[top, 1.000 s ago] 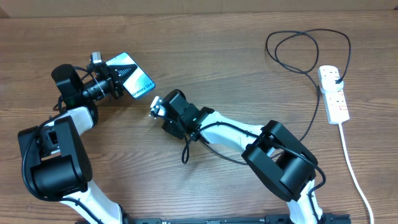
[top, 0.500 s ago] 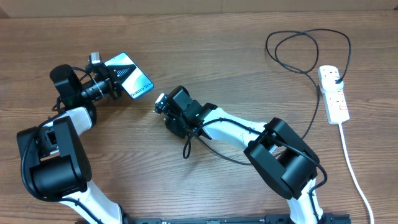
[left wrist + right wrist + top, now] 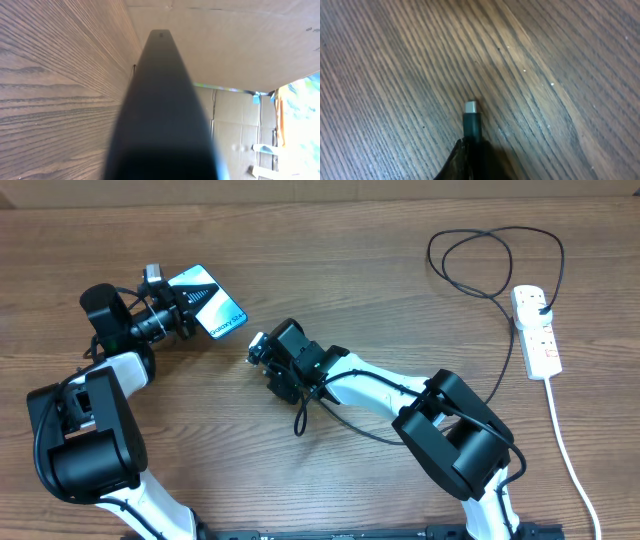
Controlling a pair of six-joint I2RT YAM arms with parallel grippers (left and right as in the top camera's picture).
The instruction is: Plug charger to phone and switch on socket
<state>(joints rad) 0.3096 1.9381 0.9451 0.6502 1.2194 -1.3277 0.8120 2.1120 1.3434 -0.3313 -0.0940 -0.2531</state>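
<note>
Wood-grain brown table [image 3: 330,270]: right gripper [image 3: 259,347] has just closed on the long thin black charger cable [image 3: 472,125], metal tip poking out, so plugging in can start. Left gripper [image 3: 183,316] is clamped on the slim light-blue-screen phone [image 3: 212,302], near, up-left. White power-strip socket [image 3: 536,330] far right. A second ago the right jaws stood apart, slightly further left.

The table [image 3: 350,250] is viewed whole from above. The phone [image 3: 160,110], also seen there, is caught edge-on and near from the left wrist; the charger [image 3: 472,125] tip from the right.
</note>
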